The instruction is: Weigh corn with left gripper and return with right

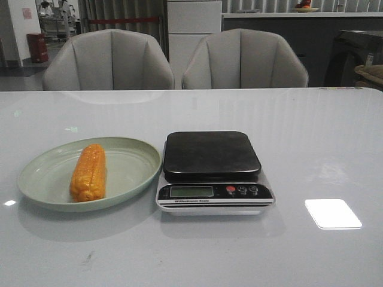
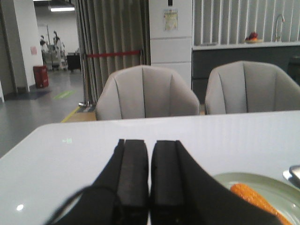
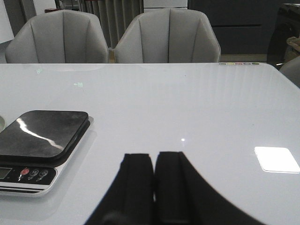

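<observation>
A: Where is the corn [image 1: 88, 172] sitting?

B: It is lying on the green plate [image 1: 134, 149], lengthwise toward the camera, a little left of the plate's middle. The scale [image 1: 212, 156] is standing just beside the plate on its right, its dark platform bare.

A: And the grippers?

B: Neither is showing in the front view. In the wrist views the left gripper [image 2: 149, 176] is sitting with its fingers pressed together, holding nothing, and the right gripper [image 3: 153, 180] is doing the same over bare table [image 1: 311, 137].

A: How is the cob going to handle?

B: I am judging it stiff, fairly light, and rounded, so it may be rolling or slipping between the pads. Gripping across its middle, jaws square to its length, looks safest.

A: Any obstacles?

B: The plate's raised rim is lying between corn and scale, so the lift needs to be clearing it. Otherwise the table is offering plenty of room on both sides.
</observation>
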You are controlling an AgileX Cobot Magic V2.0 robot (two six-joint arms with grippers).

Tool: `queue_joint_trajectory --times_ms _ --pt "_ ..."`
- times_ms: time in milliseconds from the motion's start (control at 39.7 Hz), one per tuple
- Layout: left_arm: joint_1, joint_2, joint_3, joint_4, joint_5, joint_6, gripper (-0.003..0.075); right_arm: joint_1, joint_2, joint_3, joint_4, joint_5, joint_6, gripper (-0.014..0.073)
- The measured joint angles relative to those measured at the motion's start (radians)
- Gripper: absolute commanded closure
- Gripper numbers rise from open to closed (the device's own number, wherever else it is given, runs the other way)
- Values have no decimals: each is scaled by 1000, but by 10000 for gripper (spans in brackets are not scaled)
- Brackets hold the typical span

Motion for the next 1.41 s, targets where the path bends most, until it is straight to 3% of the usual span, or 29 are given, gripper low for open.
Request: queue_joint_trajectory --times_ms 202,353,655,1184,1285,1411 --pt "-11 0 -13 -4 11 -53 596 0 0 0 0 0 0 446" --pt "-46 37 -127 17 158 -71 596 0 0 0 0 0 0 446" --pt "-109 286 -366 17 417 -71 596 0 0 0 0 0 0 446" --pt "-113 471 -376 30 418 -74 591 0 0 0 0 0 0 446" --pt "-113 492 -376 34 408 -74 542 0 0 0 0 0 0 446" --pt "-113 515 -376 34 406 -74 381 0 0 0 0 0 0 446"
